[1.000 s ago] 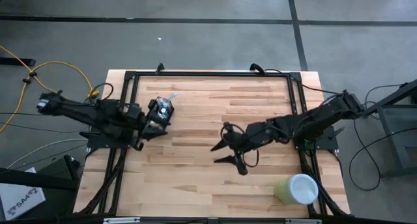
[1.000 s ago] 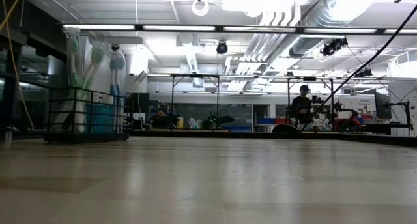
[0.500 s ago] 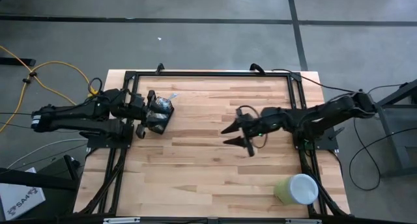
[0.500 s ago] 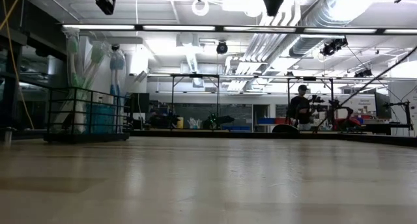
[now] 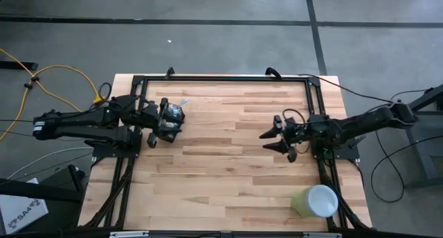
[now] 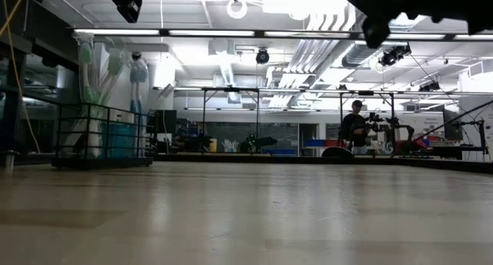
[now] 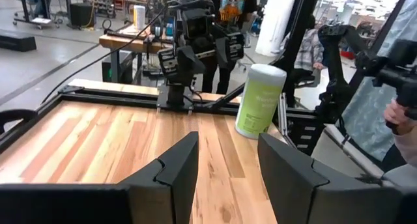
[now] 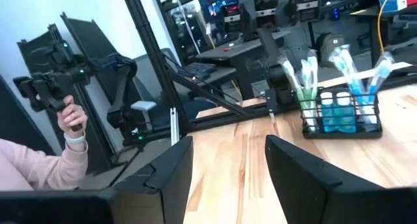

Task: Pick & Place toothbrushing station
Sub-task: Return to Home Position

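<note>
Toothbrushing station [image 5: 174,115] — upright near the tabletop's left edge, toothbrushes [image 8: 307,74] standing in it, unmoved. Left claw [image 7: 227,142]: fingers apart, empty, well above it. Right claw [image 5: 275,142]: fingers apart, empty — drawn back from mid-tabletop toward the right edge within 1 second. Judged: placing done, arms retiring.

The black wire-mesh holder [image 6: 104,145] stands at the desk's [image 6: 246,215] left, toothbrushes [image 6: 115,76] upright inside. My left claw [image 6: 127,1] and right claw [image 6: 375,22] hang high above; a person [image 6: 356,125] stands beyond.

From above, the left gripper [image 5: 160,122] hides part of the black wire holder [image 5: 176,116]; its toothbrushes [image 5: 183,102] are too small to count there.
</note>
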